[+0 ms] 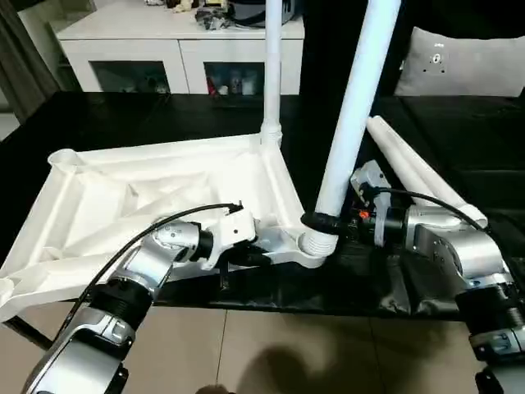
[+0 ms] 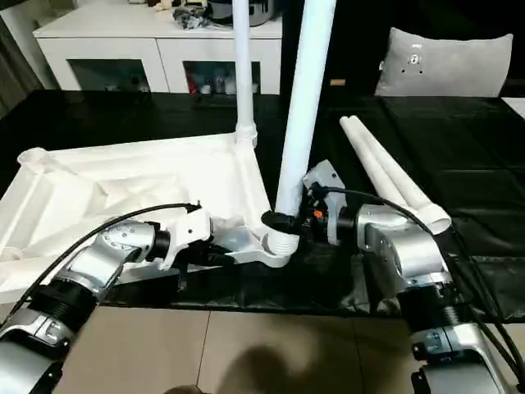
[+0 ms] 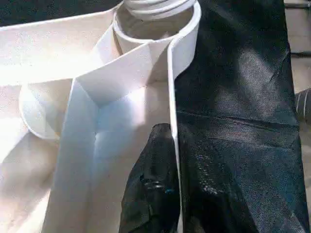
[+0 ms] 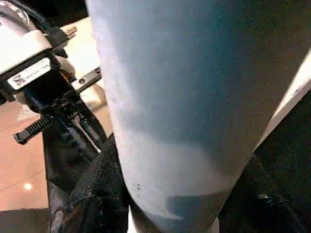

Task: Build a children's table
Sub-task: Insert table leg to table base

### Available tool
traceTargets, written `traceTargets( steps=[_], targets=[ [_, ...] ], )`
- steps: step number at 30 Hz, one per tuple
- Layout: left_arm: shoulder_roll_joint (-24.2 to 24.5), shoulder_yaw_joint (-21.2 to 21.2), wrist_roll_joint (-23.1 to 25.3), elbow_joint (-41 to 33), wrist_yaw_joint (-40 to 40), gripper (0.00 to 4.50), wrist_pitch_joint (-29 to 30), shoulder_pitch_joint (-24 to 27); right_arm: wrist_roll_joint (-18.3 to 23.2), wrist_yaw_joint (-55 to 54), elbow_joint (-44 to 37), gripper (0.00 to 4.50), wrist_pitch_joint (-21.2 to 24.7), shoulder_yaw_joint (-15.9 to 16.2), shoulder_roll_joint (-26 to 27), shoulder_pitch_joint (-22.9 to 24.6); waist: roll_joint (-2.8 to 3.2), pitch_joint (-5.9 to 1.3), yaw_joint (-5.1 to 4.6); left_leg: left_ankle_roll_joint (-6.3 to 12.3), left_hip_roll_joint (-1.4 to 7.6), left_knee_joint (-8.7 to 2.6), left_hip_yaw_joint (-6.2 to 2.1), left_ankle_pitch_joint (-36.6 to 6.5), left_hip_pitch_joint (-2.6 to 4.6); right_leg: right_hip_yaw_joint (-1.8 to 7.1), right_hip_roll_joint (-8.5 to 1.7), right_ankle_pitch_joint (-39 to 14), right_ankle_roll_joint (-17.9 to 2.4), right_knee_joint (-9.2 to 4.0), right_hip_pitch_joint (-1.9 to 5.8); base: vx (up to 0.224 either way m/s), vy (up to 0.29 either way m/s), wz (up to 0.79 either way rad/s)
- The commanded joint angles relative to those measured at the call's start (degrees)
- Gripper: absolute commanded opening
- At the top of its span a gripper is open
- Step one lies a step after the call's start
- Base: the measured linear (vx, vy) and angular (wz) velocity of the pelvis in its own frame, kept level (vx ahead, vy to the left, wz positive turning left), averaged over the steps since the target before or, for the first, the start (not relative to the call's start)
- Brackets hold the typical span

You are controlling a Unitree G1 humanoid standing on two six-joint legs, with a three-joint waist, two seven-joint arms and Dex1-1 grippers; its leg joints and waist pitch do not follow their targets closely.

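The white table top (image 1: 156, 193) lies ribbed side up on the black-covered surface (image 2: 459, 164), at its near edge. One leg (image 1: 271, 66) stands upright in the far corner socket. The right gripper (image 1: 321, 223) has its black fingers clamped around the base of a second leg (image 1: 353, 115), which sits tilted in the near corner socket (image 1: 312, 245). The left gripper (image 1: 246, 254) pinches the top's near rim (fingers nearly together). Two spare legs (image 2: 385, 172) lie side by side toward the surface's right edge.
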Motion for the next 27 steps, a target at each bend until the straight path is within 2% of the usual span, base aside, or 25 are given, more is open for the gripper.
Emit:
traceTargets(
  steps=[1, 4, 7, 9, 13, 14, 15, 16, 20, 22, 24, 25, 27],
  targets=[
    [0.55, -3.20, 3.52, 2.58, 0.29, 0.00, -0.56, 1.04, -0.89, 0.92, 1.91, 1.89, -0.63, 1.11, 0.48, -1.18, -1.25, -2.88, -0.47, 1.02, 3.45, -4.43, -1.57, -17.91, 1.25, 3.13, -5.39, -31.79, -4.95, -6.33, 1.41, 0.000, 0.000, 0.00],
    [0.73, -4.48, 4.67, 2.73, -0.78, 0.00, -2.01, 0.09, -0.93, 2.34, 3.96, 1.89, -0.72, 1.47, 0.73, -2.24, -1.27, -2.88, -0.52, 0.77, 3.50, -4.58, -1.68, -18.81, 1.48, 3.01, -5.41, -32.71, -4.65, -6.55, 1.47, 0.000, 0.000, 0.00],
    [0.72, -5.09, 5.18, 3.05, -1.43, 0.00, -2.63, -0.67, -1.01, 3.11, 5.06, 1.89, -0.89, 1.59, 0.84, -2.82, -1.28, -3.01, -0.37, 0.71, 3.74, -4.72, -1.64, -18.33, 1.48, 3.21, -5.34, -29.81, -5.58, -6.26, 1.44, 0.000, 0.000, 0.00],
    [0.31, -5.56, 5.85, 4.17, -1.85, 0.00, -3.69, -2.14, -1.13, 3.86, 6.06, 1.89, -1.10, 1.73, 0.82, -3.39, -1.32, -3.11, -0.18, 0.42, 3.93, -4.86, -1.70, -17.94, 1.31, 3.33, -5.47, -27.12, -6.66, -5.86, 1.71, 0.000, 0.000, 0.00],
    [-0.26, -5.96, 6.22, 6.45, -2.75, 0.00, -6.23, -4.26, -1.46, 4.60, 6.90, 1.89, -1.56, 1.97, 0.55, -3.59, -1.31, -3.15, 0.04, 0.31, 3.85, -4.76, -1.59, -17.65, 1.38, 3.42, -5.58, -26.21, -7.26, -5.69, 1.82, 0.000, 0.000, 0.00],
    [-0.42, -6.08, 6.10, 6.95, -3.33, 0.00, -7.38, -4.85, -1.44, 4.77, 7.12, 1.89, -1.77, 1.95, 0.44, -3.54, -0.93, -3.16, 0.07, 0.37, 3.77, -4.72, -1.63, -17.56, 1.30, 3.35, -5.57, -26.19, -7.24, -5.77, 1.86, 0.000, 0.000, 0.00],
    [-0.44, -6.10, 6.07, 7.03, -3.38, 0.00, -7.57, -4.92, -1.42, 4.83, 7.16, 1.89, -1.80, 1.95, 0.43, -3.52, -1.19, -3.25, 0.03, 0.27, 3.90, -4.80, -1.68, -17.40, 1.22, 3.38, -5.59, -25.28, -7.38, -5.65, 2.01, 0.000, 0.000, 0.00],
    [-0.47, -6.11, 5.94, 7.06, -3.61, 0.00, -7.71, -5.06, -1.46, 4.76, 7.16, 1.89, -1.85, 1.92, 0.43, -3.45, -1.18, -3.24, 0.05, 0.27, 3.92, -4.82, -1.70, -17.34, 1.19, 3.37, -5.57, -24.79, -7.60, -5.55, 2.03, 0.000, 0.000, 0.00],
    [-0.75, -5.86, 5.25, 8.38, -4.77, 0.00, -8.41, -7.18, -1.55, 4.19, 6.88, 1.89, -2.24, 1.33, 0.48, -2.46, -0.23, -3.50, 0.23, -0.04, 4.05, -4.77, -1.62, -16.90, 1.22, 3.46, -5.36, -18.63, -10.13, -4.91, 2.14, 0.000, 0.000, 0.00],
    [-0.82, -5.71, 5.41, 9.24, -4.67, 0.00, -8.63, -7.58, -1.59, 4.10, 6.87, 1.89, -2.35, 1.14, 0.55, -2.25, -0.52, -3.45, 0.22, 0.00, 4.00, -4.76, -1.56, -17.16, 1.20, 3.44, -5.37, -18.24, -10.47, -4.90, 2.25, 0.000, 0.000, 0.00],
    [-0.75, -5.61, 6.00, 10.72, -4.24, 0.00, -8.40, -7.75, -1.72, 3.58, 6.85, 1.89, -2.72, 0.67, 0.88, -1.73, -0.31, -3.32, 0.22, -0.19, 3.94, -4.77, -1.59, -18.30, 1.21, 3.38, -5.48, -20.23, -10.29, -5.12, 2.30, 0.000, 0.000, 0.00],
    [-0.65, -5.64, 6.31, 11.16, -4.00, 0.00, -8.27, -7.68, -1.73, 3.29, 6.82, 1.89, -2.89, 0.49, 1.03, -1.47, 0.00, -3.23, 0.26, -0.39, 3.94, -4.80, -1.70, -18.96, 1.29, 3.36, -5.54, -21.52, -9.99, -5.21, 2.24, 0.000, 0.000, 0.00],
    [-0.54, -5.65, 6.50, 11.44, -3.87, 0.00, -8.28, -7.49, -1.79, 2.97, 6.91, 1.89, -3.29, 0.34, 1.20, -1.23, -0.23, -3.23, 0.13, -0.54, 4.01, -4.92, -1.79, -19.33, 1.28, 3.35, -5.56, -22.23, -9.69, -5.32, 2.31, 0.000, 0.000, 0.00]
  ],
)
